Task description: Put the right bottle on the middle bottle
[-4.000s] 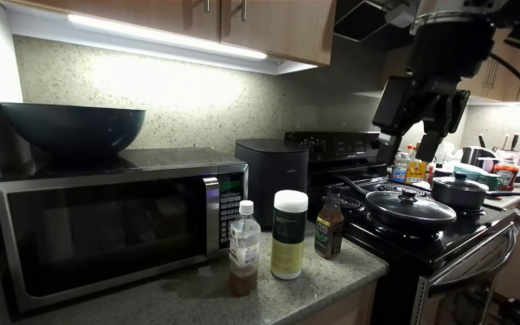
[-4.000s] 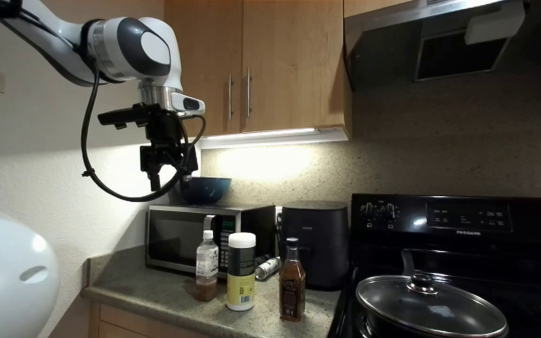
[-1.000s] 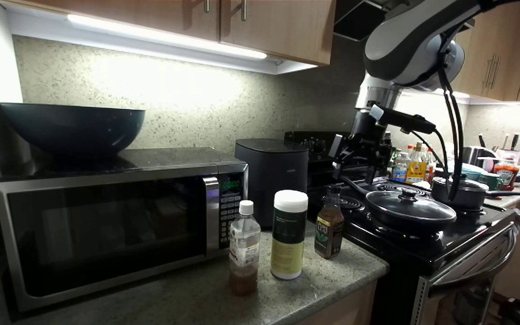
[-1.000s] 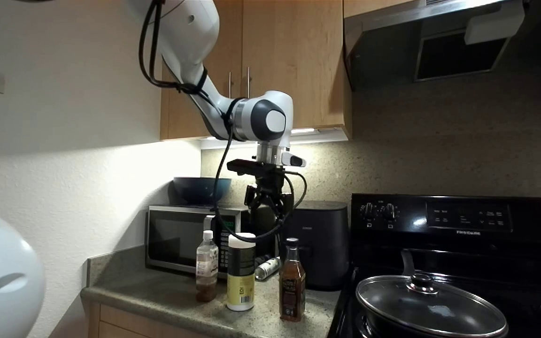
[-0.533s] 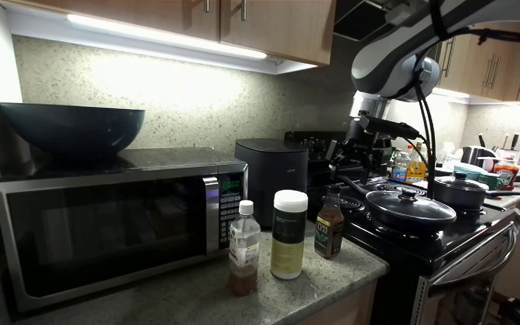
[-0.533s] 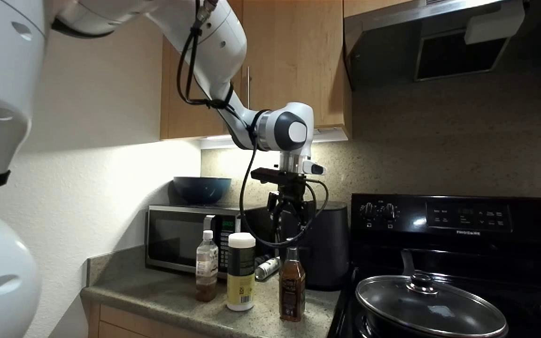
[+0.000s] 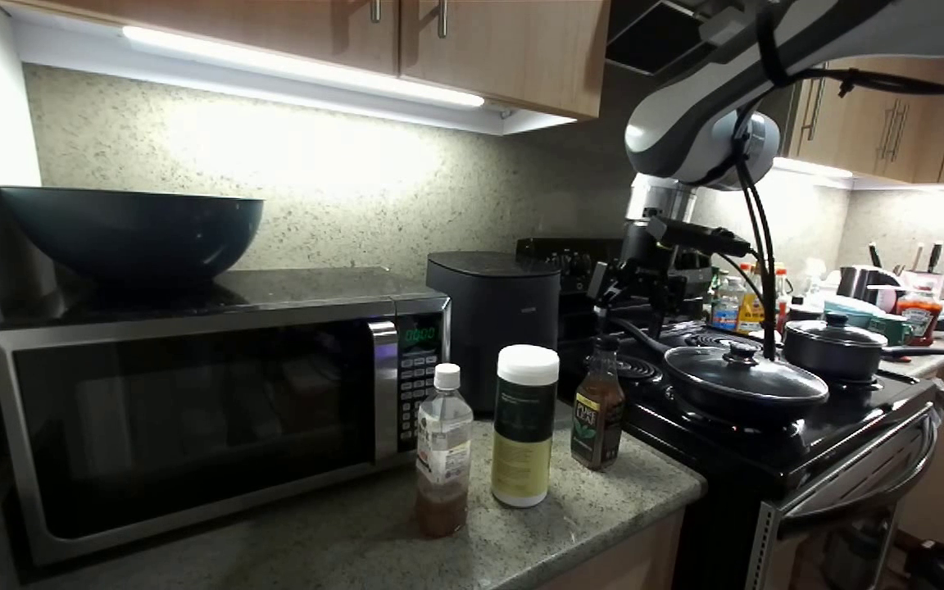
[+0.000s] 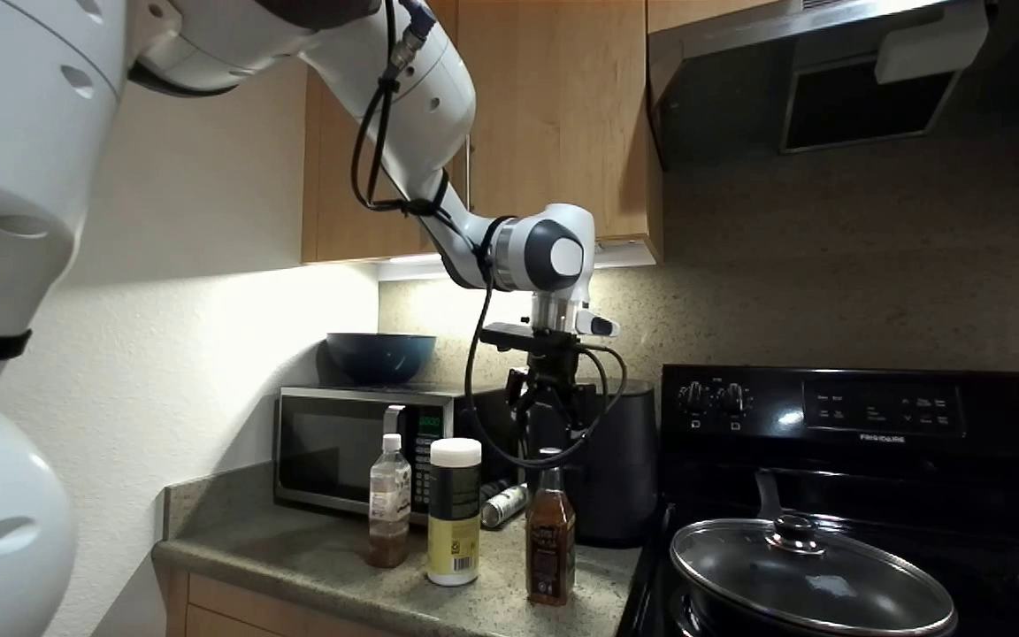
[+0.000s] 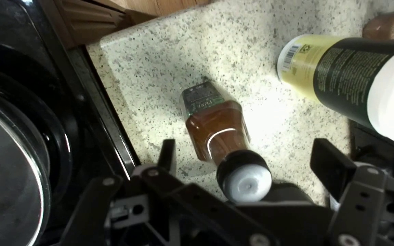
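Note:
The right bottle (image 7: 597, 426) is brown with a dark cap and a green and yellow label. It stands upright on the counter near the stove, and also shows in an exterior view (image 8: 551, 540) and the wrist view (image 9: 214, 126). The middle bottle (image 7: 524, 418), a wide jar with a white lid, stands upright beside it; it also shows in an exterior view (image 8: 454, 522) and the wrist view (image 9: 349, 75). My gripper (image 9: 246, 150) is open and empty. In an exterior view my gripper (image 8: 550, 429) hangs just above the right bottle. In the wrist view the cap appears between the fingers, apart from both.
A clear white-capped bottle (image 7: 443, 467) stands left of the middle bottle. Behind are a microwave (image 7: 210, 426) and a black air fryer (image 7: 496, 328). A lidded pan (image 7: 742, 381) sits on the stove. A can (image 8: 504, 506) lies behind the bottles. A cabinet (image 8: 554, 124) hangs above.
Over four seconds my gripper has come down and, in an exterior view, moved right to above the right bottle. In the last half second it sinks slightly. The bottles have not moved.

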Tool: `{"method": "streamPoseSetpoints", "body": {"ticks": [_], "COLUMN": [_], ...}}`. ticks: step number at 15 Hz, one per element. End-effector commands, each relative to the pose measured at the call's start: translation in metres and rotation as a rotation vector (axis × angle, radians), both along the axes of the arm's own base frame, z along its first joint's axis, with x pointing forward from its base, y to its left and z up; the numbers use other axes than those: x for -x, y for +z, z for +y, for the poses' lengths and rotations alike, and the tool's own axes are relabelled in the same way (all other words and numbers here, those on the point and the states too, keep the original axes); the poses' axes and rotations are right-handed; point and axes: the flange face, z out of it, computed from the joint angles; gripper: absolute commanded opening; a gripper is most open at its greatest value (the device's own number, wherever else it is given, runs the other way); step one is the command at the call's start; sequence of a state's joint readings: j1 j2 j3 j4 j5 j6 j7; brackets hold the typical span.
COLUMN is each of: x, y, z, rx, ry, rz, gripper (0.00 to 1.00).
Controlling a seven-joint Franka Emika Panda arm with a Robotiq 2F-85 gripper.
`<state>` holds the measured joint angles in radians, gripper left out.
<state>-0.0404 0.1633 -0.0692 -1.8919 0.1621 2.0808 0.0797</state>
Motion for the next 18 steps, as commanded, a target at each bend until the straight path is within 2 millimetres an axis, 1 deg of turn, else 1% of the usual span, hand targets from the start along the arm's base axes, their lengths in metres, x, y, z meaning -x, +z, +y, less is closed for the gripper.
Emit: {"method": "streamPoseSetpoints", "body": {"ticks": [1, 3, 4, 6, 9, 10, 15, 16, 18], "x": [-0.012, -0.021, -0.011, -0.015, -0.015, -0.018, -0.037, -0.039, -0.042], "y": [-0.010, -0.015, -0.012, -0.016, -0.015, -0.015, -0.027, -0.029, -0.032], "z": [-0.016, -0.021, -0.015, -0.017, -0.015, -0.015, -0.026, -0.025, -0.018], "rx": [0.008, -0.003, 0.001, 0.001, 0.001, 0.017, 0.040, 0.040, 0.048], "ry": [0.103, 0.131, 0.085, 0.085, 0.088, 0.084, 0.104, 0.101, 0.107], "rz": [0.073, 0.075, 0.062, 0.067, 0.065, 0.028, -0.026, -0.025, -0.018], "gripper": [1.00, 1.00, 1.00, 1.00, 1.00, 1.00, 1.00, 1.00, 1.00]}}
